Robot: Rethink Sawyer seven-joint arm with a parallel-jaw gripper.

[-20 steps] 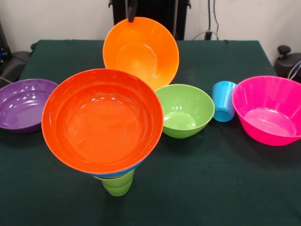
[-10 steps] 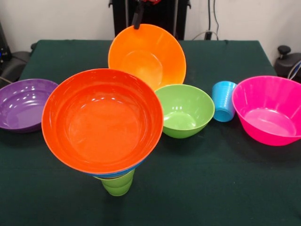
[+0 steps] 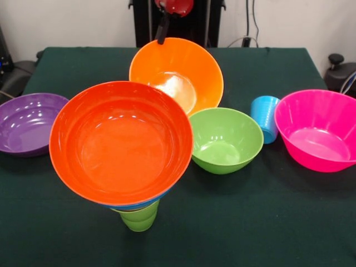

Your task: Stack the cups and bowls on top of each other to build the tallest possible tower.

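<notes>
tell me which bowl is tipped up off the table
The yellow-orange bowl at the back: the hand holds its top rim, so its opening faces the camera. The purple, green and pink bowls sit flat.

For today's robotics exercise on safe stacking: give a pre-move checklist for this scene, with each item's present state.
1. Gripper on the yellow-orange bowl rim: ok; it is clamped.
2. That bowl level: not ok, tilted.
3. It is clear of the green bowl: not ok, they appear to touch.
4. Tower's orange bowl centred on the lime cup: cannot tell.
5. Blue cup upright: not ok, it lies on its side.
</notes>
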